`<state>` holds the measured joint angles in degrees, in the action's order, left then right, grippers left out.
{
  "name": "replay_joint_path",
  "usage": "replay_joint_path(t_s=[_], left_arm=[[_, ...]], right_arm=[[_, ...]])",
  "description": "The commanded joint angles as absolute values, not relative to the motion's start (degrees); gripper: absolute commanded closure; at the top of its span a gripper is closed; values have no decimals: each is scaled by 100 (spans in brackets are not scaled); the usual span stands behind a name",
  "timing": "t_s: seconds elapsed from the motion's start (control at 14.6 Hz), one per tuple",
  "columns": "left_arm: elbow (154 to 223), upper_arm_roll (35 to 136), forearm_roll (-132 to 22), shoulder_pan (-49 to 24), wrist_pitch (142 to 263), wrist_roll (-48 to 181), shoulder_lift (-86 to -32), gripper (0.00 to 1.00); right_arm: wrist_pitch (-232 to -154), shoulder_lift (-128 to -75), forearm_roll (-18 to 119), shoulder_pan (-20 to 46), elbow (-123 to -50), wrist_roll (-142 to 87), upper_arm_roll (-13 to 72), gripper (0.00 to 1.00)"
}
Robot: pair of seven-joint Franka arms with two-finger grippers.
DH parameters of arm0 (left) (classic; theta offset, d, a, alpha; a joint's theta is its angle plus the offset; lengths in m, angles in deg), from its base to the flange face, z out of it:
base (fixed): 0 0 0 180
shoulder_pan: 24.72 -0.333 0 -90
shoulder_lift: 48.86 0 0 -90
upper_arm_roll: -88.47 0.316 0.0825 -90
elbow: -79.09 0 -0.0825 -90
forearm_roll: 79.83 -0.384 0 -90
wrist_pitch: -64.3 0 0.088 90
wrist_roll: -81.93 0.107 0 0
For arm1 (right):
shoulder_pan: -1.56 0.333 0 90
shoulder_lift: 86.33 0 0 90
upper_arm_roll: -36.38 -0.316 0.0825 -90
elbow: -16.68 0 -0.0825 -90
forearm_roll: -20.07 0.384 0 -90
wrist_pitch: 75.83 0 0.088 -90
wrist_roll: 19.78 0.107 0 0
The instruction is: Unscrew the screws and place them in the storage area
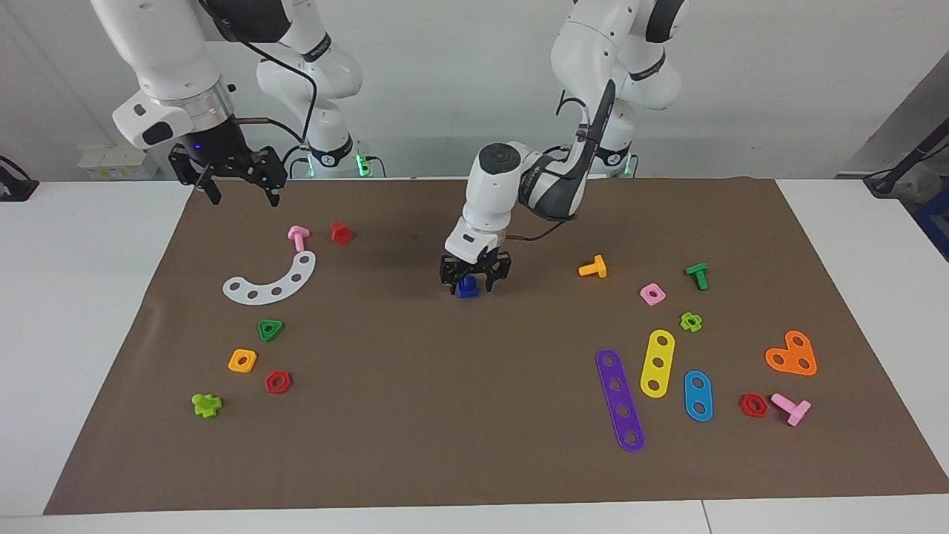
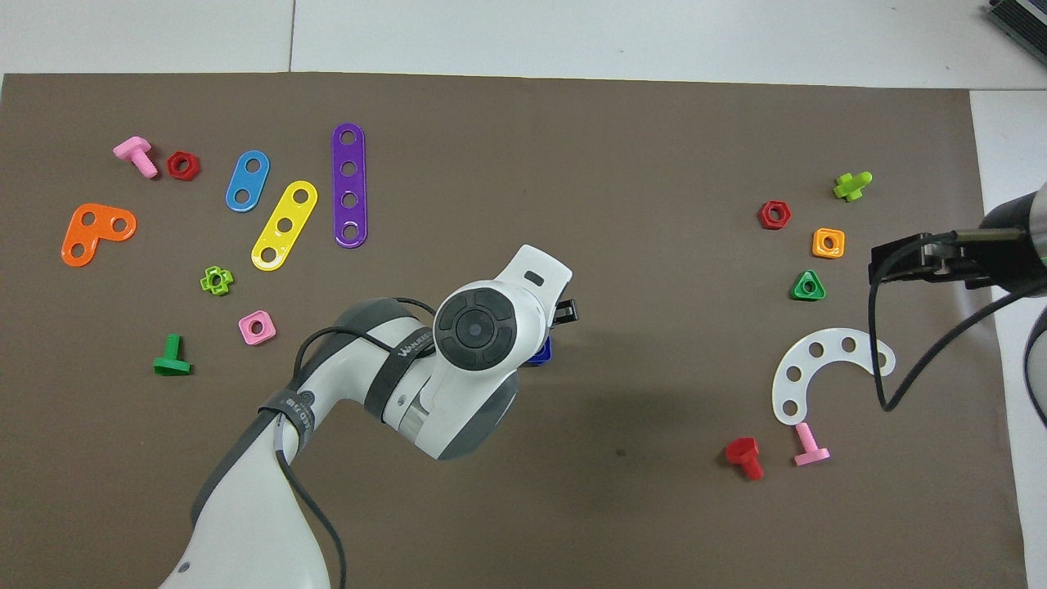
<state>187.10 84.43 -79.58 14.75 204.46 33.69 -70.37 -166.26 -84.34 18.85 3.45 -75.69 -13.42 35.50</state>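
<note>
The blue screw (image 1: 466, 282) stands upright in a blue square nut (image 1: 467, 292) at the middle of the mat. My left gripper (image 1: 472, 288) is low over it, open, with a finger on each side of the blue piece. From overhead the left arm's wrist hides it except for a blue sliver (image 2: 541, 352). The storage area (image 1: 319, 348) lies toward the right arm's end, with the white arc strip (image 1: 270, 280), green triangular nut (image 1: 270, 329), orange square nut (image 1: 242, 360) and red hexagonal nut (image 1: 278, 382). My right gripper (image 1: 241, 197) waits open and empty above the mat's edge there.
Purple (image 1: 620, 400), yellow (image 1: 657, 363) and blue (image 1: 698, 395) holed strips lie toward the left arm's end, with an orange bolt (image 1: 593, 267), green bolt (image 1: 697, 275) and pink nut (image 1: 652, 294). A pink bolt (image 1: 298, 237) and red bolt (image 1: 341, 232) lie near the arc.
</note>
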Motion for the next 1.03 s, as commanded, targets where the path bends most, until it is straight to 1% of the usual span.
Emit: replay_joint_path(t_s=[0.0, 0.07, 0.21, 0.34, 0.75, 0.89, 0.96], left_arm=[[18728, 8539, -8238, 1588, 20484, 3420, -7083, 17], [18746, 8539, -8273, 1605, 20493, 3473, -7100, 19], [18746, 8539, -8273, 1606, 20449, 3622, -7118, 20], [18755, 8539, -8300, 1614, 20397, 3649, -7109, 26], [18816, 8539, -8423, 1667, 20247, 3842, -7083, 27], [18817, 8539, -8432, 1658, 20247, 3887, -7083, 34], [18817, 8539, -8432, 1667, 20238, 3887, -7083, 40]], right_arm=[[-16689, -8299, 1919, 323, -7727, -1337, 3533, 0], [-16689, -8299, 1919, 323, -7727, -1337, 3533, 0], [-16689, -8299, 1919, 323, -7727, -1337, 3533, 0], [-16689, -8299, 1919, 323, -7727, -1337, 3533, 0], [-16689, -8299, 1919, 323, -7727, -1337, 3533, 0], [-16689, -8299, 1919, 314, -7727, -1337, 3533, 0], [-16689, -8299, 1919, 314, -7727, -1337, 3533, 0]])
